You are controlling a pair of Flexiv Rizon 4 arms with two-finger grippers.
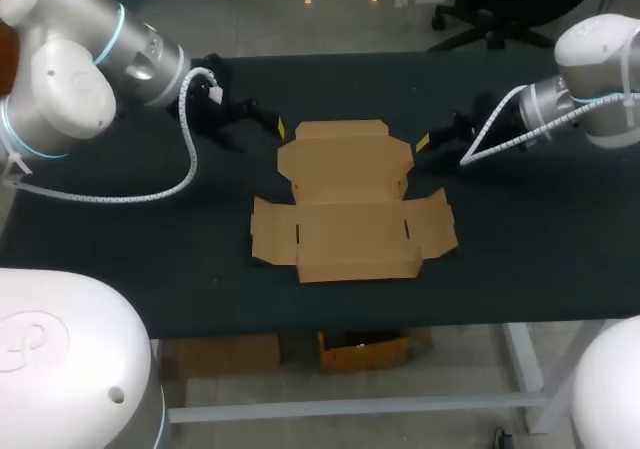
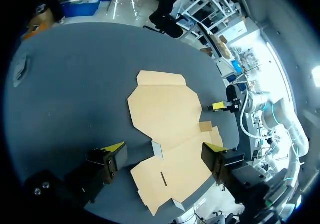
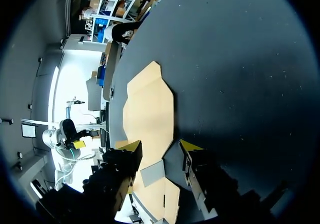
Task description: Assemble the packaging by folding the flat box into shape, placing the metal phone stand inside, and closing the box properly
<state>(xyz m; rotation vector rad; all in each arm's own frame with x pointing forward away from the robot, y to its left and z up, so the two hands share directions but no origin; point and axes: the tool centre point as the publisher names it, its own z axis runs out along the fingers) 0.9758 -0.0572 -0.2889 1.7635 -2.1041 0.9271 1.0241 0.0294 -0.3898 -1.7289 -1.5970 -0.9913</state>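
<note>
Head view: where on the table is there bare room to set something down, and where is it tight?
Bare table lies left of the flat box, out to the left edge, and likewise to its right. A thin strip runs along the near edge. Crowded: the box's far flap, flanked closely by the open left gripper and right gripper.

head: fixed, high behind robot, looks down on whole table (image 1: 150,269) | left wrist: low, near, faces across flat box (image 2: 165,114) toward right arm (image 2: 260,109) | right wrist: closer, faces back toward left arm (image 3: 55,136) | shared: flat box, all three
</note>
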